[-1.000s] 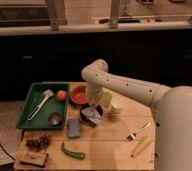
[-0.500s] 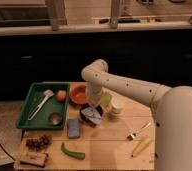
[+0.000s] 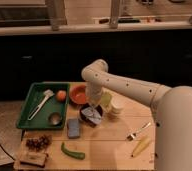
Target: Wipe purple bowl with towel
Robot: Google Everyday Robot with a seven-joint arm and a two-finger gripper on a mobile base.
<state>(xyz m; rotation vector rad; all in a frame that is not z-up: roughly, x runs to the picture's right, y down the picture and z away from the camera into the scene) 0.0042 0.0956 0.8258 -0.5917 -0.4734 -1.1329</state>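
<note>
Held claw (image 3: pixel 94 107) at purple bowl (image 3: pixel 90 119) on desk (image 3: pixel 109 150), presumably to press towel inside for wiping; could not tell whether clenched or released.

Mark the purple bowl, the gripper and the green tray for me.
purple bowl (image 3: pixel 85 119): camera view, on its dark left rim.
gripper (image 3: pixel 94 106): camera view, at its tip, directly over the purple bowl.
green tray (image 3: pixel 39 126): camera view, on its front rim, at the table's left.
</note>
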